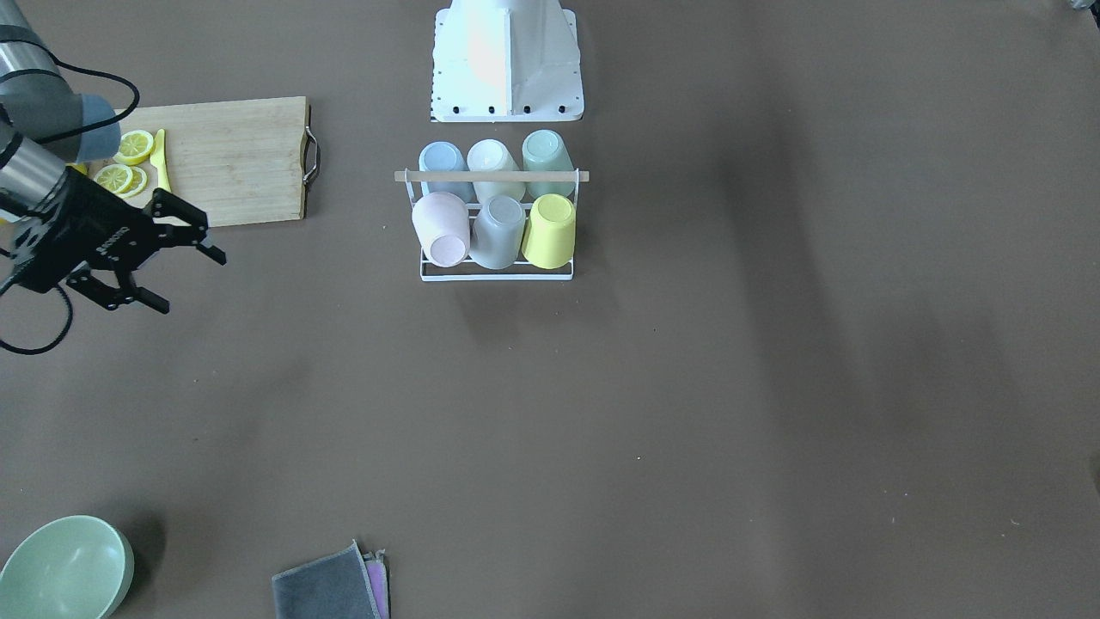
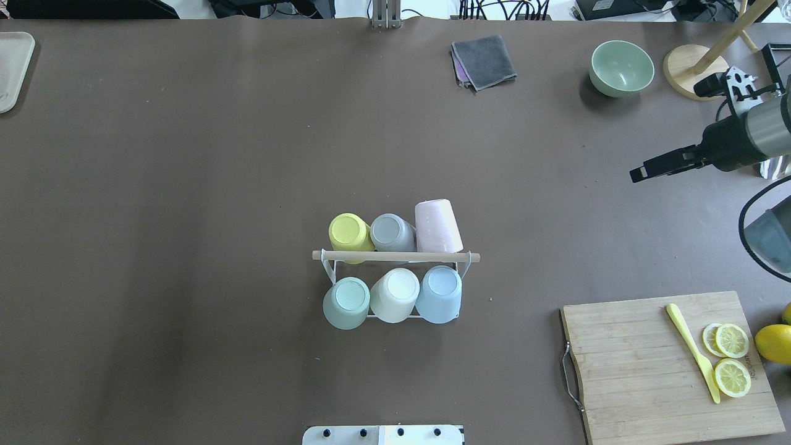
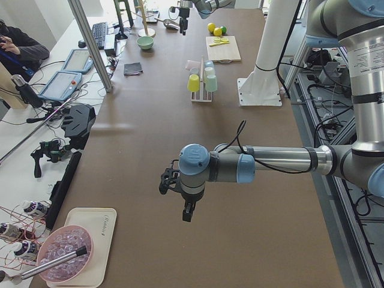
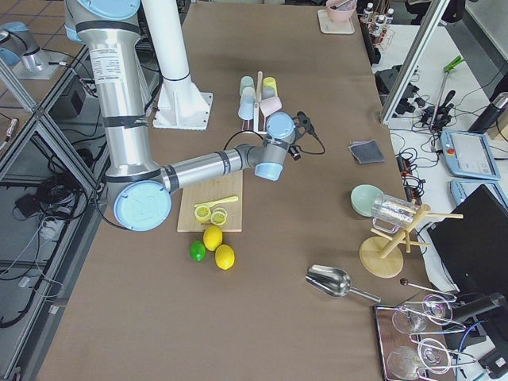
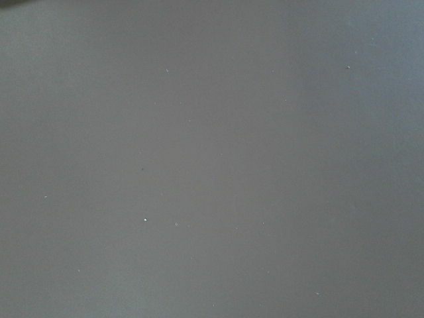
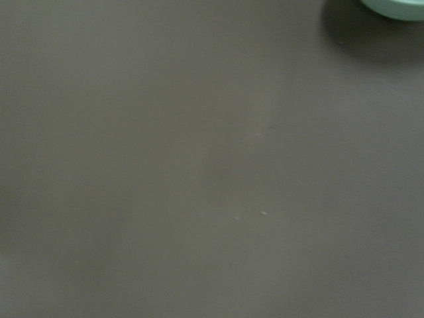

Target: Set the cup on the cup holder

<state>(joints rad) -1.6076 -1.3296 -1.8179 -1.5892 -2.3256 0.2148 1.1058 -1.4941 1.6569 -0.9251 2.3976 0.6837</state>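
Cup holder point(image 1: 496, 277) full — task looks done
Right gripper point(image 1: 191, 282) jaws spread, empty; left gripper point(image 3: 187, 215) — cannot tell.

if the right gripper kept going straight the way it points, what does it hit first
Likely the bare table: the right gripper slants down toward the middle, and its wrist view shows mostly tabletop. Depth is unclear; it seems to land short of the cup holder.
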